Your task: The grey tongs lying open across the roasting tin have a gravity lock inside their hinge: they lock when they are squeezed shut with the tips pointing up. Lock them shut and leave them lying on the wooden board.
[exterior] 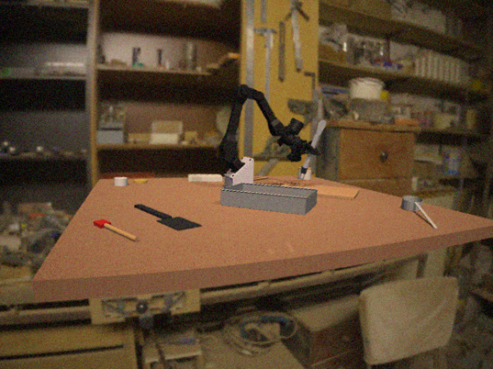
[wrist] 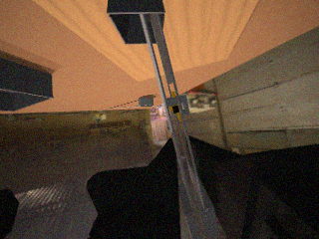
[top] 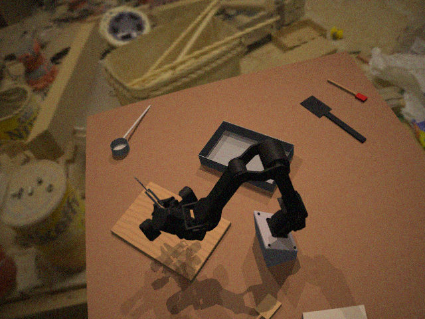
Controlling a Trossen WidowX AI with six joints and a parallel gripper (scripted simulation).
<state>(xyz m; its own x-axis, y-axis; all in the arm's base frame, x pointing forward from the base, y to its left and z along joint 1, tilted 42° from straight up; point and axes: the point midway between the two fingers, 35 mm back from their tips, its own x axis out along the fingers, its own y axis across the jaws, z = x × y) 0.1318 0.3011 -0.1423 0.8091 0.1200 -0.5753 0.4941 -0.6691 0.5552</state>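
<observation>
One pair of tongs (top: pixel 153 198) (exterior: pixel 317 136) (wrist: pixel 161 45), tilted above board (top: pixel 133 228) (exterior: pixel 346 193) (wrist: pixel 209 40), clenched in gripper (top: pixel 161 208) (exterior: pixel 314 148) (wrist: pixel 179 140). Probably light, stiff-armed, springy at hinge; smooth faces may slip. Best grasp: across both arms.

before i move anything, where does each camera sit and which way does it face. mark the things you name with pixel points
Top: high over the table, looking steeply down; the whole arm (top: pixel 236 166) (exterior: pixel 242 91) shows.
Exterior: off the table's edge, level-ish, looking across it toward shelves; the whole arm shows.
Wrist: on the arm, looking along the gripper (top: pixel 158 206) (exterior: pixel 315 150) (wrist: pixel 179 140) and grey tongs (top: pixel 153 198) (exterior: pixel 318 135) (wrist: pixel 161 55); dark fingers show.
Top and exterior share the roasting tin (top: pixel 211 163) (exterior: pixel 268 200).
</observation>
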